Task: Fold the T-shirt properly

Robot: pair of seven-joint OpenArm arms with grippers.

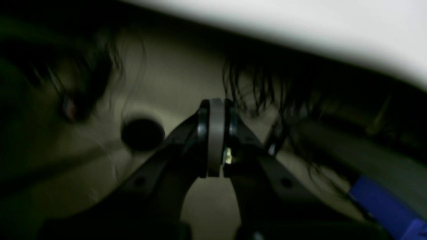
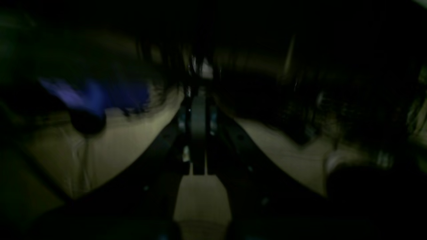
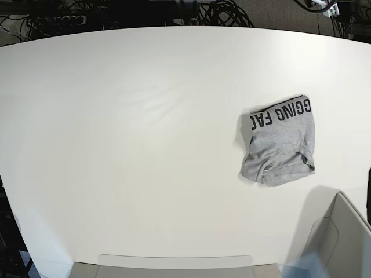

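My two grippers hang off the white table, both pinched tight on nothing: my left gripper and right gripper each show pads pressed together over dim floor. One T-shirt, folded small with black lettering along its far edge, lies on the table's right side, well apart from both.

Base view: overhead, looking steeply down on the white table; far edge along frame top, cables beyond, shirt at right of centre, seen from well away. Left wrist view: very close behind its own gripper, dim, table edge at upper right. Right wrist view: same placement, darker, blurred. Only the table edge and cables show in both base and left wrist views.
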